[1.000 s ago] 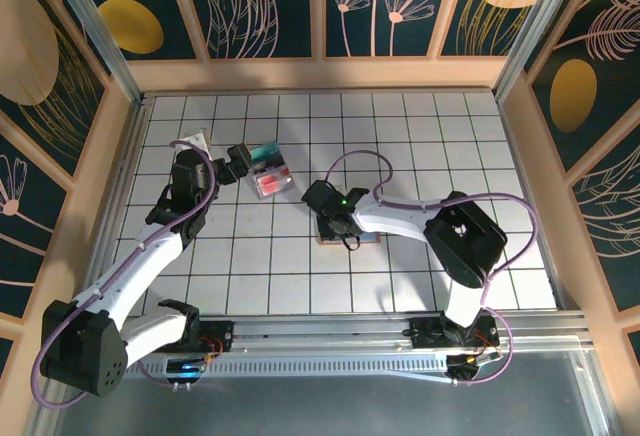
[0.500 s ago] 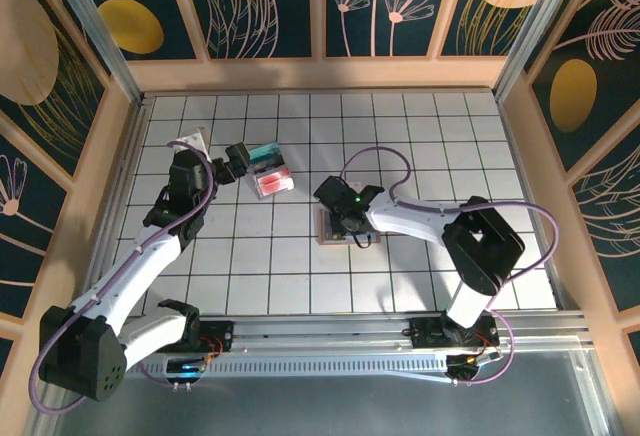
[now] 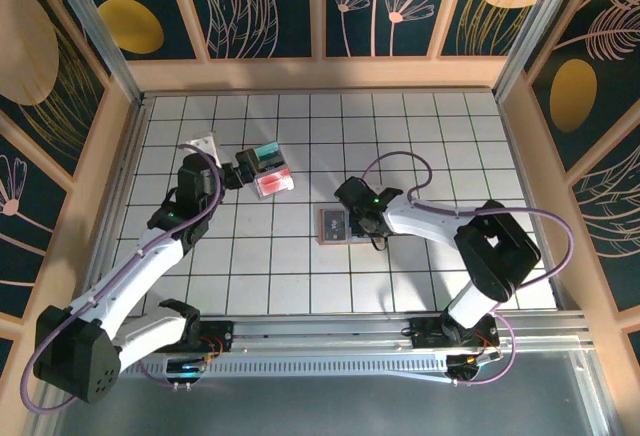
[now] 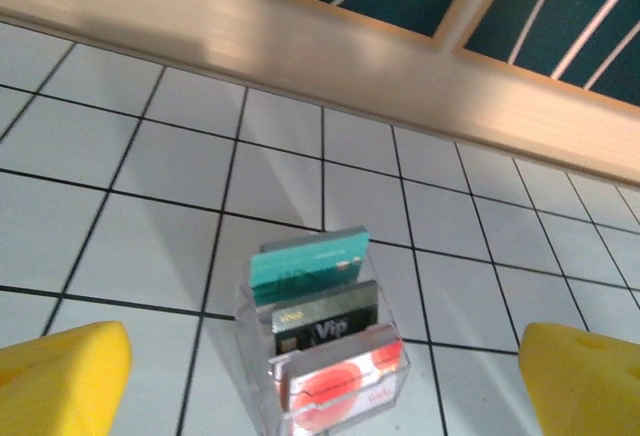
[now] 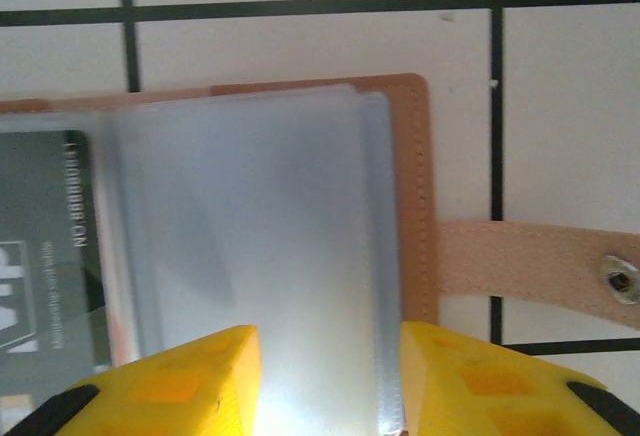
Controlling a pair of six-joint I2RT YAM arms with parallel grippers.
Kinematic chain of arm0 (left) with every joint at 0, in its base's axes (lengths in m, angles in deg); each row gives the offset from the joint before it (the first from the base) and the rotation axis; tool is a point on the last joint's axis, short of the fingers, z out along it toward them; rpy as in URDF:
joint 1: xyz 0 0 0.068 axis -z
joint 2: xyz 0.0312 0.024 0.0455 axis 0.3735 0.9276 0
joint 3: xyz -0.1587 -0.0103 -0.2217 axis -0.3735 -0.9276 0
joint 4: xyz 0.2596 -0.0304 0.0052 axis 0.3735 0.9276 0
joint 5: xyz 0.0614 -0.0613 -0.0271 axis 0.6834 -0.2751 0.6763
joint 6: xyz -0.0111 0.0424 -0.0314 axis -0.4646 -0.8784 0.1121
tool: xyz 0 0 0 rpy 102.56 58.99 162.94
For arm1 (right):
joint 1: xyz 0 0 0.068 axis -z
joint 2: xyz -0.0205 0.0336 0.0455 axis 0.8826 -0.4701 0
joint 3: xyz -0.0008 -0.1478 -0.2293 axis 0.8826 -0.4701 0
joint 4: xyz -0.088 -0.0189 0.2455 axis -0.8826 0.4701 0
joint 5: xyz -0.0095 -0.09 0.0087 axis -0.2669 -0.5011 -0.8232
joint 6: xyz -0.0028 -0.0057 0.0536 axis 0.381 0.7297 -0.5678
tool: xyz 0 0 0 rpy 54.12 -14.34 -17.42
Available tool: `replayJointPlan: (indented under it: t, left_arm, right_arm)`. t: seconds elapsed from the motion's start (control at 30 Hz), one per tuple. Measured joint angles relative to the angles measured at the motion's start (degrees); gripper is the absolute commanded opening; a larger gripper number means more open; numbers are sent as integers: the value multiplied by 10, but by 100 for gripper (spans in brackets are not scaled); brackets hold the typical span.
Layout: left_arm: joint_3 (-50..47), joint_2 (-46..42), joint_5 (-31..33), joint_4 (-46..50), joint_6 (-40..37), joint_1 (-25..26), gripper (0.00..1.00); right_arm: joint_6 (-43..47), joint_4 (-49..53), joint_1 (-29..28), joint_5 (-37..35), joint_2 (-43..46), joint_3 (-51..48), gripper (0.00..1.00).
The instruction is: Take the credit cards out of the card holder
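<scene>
Since a moment ago my right tool [image 3: 357,224] has slid to the right, so more of the small tan leather card holder [image 3: 333,226] shows. It lies open and flat on the white tabletop with black lines [image 3: 450,136], near the middle. Up close, my right tool's yellow fingers [image 5: 190,381] stand a little apart at the edge of the holder's clear plastic pockets [image 5: 270,236]. A dark card [image 5: 45,256] sits in one pocket. The holder's little tab [image 5: 520,261] sticks out to one side. My left tool [image 3: 240,171] is wide apart, just beside a clear plastic stand [image 3: 268,168]. The stand holds a teal card [image 4: 305,268], a black card [image 4: 325,328] and a red card [image 4: 345,386].
</scene>
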Motion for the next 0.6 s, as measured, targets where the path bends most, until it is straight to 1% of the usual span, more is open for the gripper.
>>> replayJointPlan:
  t: [0.13, 0.33, 0.5, 0.6]
  left_arm:
    - [0, 14, 24, 5, -1, 43, 99]
    - [0, 39, 93, 10, -8, 126, 99]
    - [0, 88, 148, 12, -9, 202, 99]
    - [0, 123, 171, 14, -6, 236, 99]
  right_arm:
    - [0, -10, 13, 3, 12, -16, 37]
    - [0, -26, 25, 7, 18, -36, 34]
    - [0, -38, 33, 14, 18, -45, 34]
    - [0, -41, 40, 16, 21, -46, 33]
